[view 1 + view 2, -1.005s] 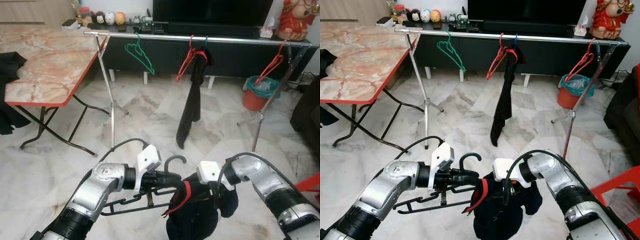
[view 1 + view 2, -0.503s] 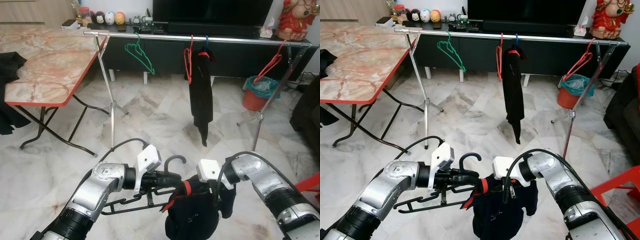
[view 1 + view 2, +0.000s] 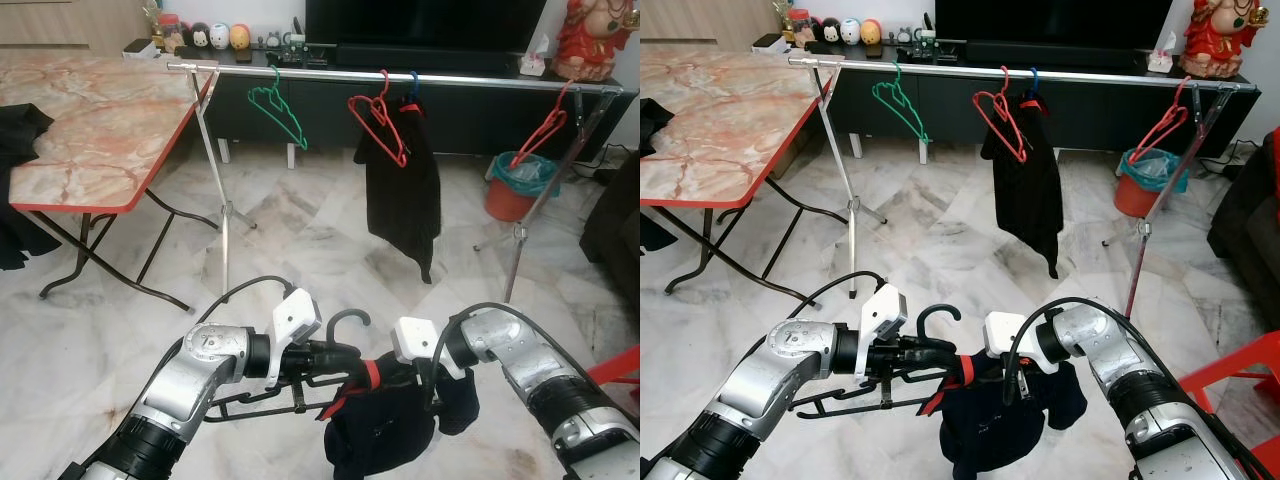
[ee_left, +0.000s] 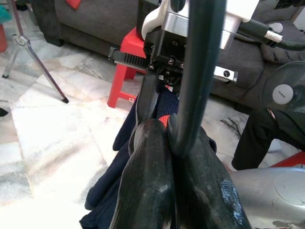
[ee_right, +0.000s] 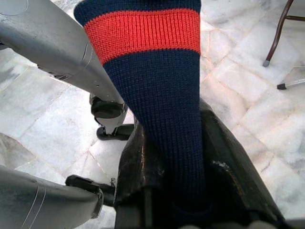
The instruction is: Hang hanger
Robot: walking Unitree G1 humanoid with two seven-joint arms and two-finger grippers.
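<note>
- Head views: a black hanger [image 3: 300, 395] is held low over the white marble floor [image 3: 300, 250] by the left gripper [image 3: 335, 355], clamped at the hook's neck. A navy garment [image 3: 385, 435] with a red band is pinched by the right gripper [image 3: 1012, 385]. Beyond these, a steel clothes rail [image 3: 400, 77], a marble-top table [image 3: 90, 120] and a TV cabinet [image 3: 1090, 100] are seen.
- Left wrist view: the fingers [image 4: 152, 191] are closed on the hanger's stem.
- Right wrist view: the fingers [image 5: 138, 167] are closed on the knit fabric.

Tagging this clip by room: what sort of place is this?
Probably a home living room: a large TV on a low black cabinet, marble floor tiles, and a clothes rail with hangers.
</note>
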